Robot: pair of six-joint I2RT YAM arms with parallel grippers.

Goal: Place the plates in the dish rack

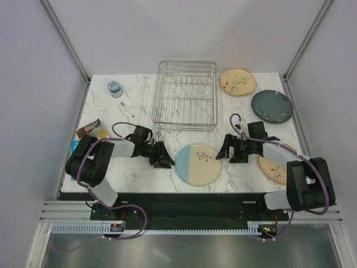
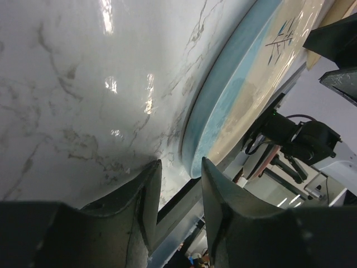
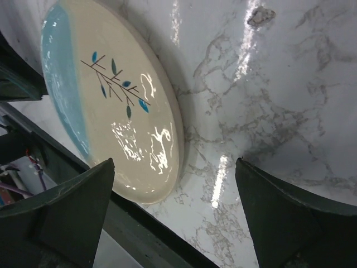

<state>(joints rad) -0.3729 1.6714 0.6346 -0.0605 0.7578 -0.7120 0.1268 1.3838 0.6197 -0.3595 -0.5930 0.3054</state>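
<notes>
I am holding my left gripper (image 2: 181, 167) narrowly apart just beside the half-blue plate (image 2: 223, 106), my right gripper (image 3: 174, 163) gaping wide.

The top camera looks down over the table (image 1: 139, 176) from afar, while both low wrist cameras closely share the half-blue plate (image 1: 198, 163).

A white marble-veined table (image 1: 139, 89) fills a booth of plain pale grey walls (image 1: 184, 33) on the left, right and far sides. Silver metal posts (image 1: 64, 39) rise at the far corners. Light glints on the tabletop.
</notes>
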